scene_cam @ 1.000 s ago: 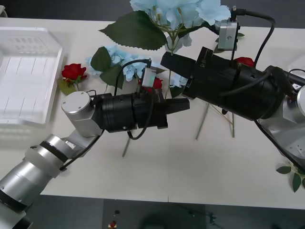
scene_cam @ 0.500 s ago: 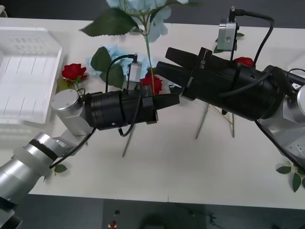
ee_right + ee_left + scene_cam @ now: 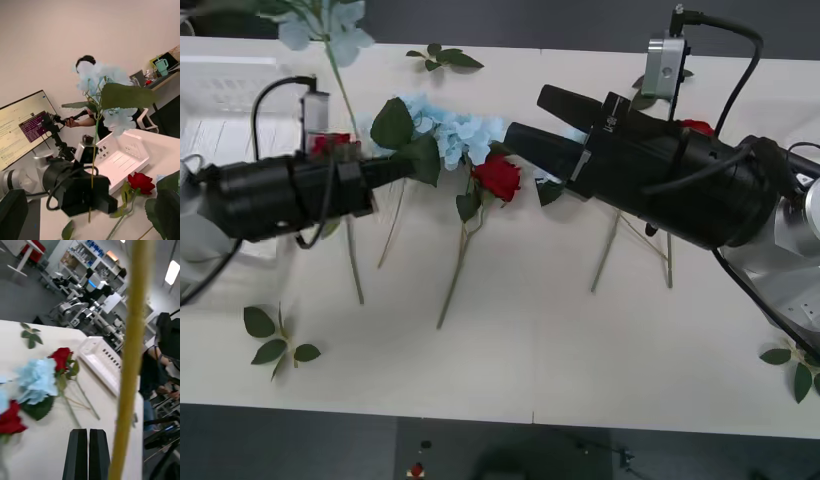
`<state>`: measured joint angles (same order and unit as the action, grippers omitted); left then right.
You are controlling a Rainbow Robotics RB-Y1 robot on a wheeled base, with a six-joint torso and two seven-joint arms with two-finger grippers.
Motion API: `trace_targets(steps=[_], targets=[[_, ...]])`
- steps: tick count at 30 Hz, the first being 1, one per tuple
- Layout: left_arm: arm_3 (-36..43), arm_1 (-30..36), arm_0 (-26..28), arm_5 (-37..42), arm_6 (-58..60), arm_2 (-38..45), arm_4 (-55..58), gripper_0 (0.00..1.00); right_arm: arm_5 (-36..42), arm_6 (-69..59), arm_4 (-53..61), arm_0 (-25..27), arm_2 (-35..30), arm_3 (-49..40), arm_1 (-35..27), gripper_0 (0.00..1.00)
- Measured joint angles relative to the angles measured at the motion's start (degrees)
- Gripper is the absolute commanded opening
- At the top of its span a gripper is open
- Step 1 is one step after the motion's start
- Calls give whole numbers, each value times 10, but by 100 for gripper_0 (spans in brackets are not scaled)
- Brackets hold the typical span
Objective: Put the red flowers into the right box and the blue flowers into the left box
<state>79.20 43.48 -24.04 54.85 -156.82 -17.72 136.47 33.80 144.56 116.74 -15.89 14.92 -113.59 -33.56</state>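
White table, blue flower in left claw

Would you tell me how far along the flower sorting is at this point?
Done: nothing visibly; the left box looks empty where it shows. In hand: the left gripper holds the raised blue flower by its stem, near that box, while the right gripper hangs open above the table. Left: the second blue flower and the red flowers lying on the table.

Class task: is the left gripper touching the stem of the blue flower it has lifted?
Touching. In the right wrist view the stem passes through the left gripper, and the blue flower stands upright above it.
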Motion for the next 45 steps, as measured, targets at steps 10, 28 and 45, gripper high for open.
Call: trace_targets(steps=[10, 28, 45], targets=[[0, 113, 0, -8, 90, 119, -189, 0, -7, -194, 0, -8, 0, 15, -144, 100], [-103, 184, 0, 62, 287, 274, -503, 0, 200, -613, -77, -267, 182, 295, -328, 100], [-31, 188, 148, 68, 287, 392, -580, 0, 168, -809, -345, -357, 294, 477, -245, 100]])
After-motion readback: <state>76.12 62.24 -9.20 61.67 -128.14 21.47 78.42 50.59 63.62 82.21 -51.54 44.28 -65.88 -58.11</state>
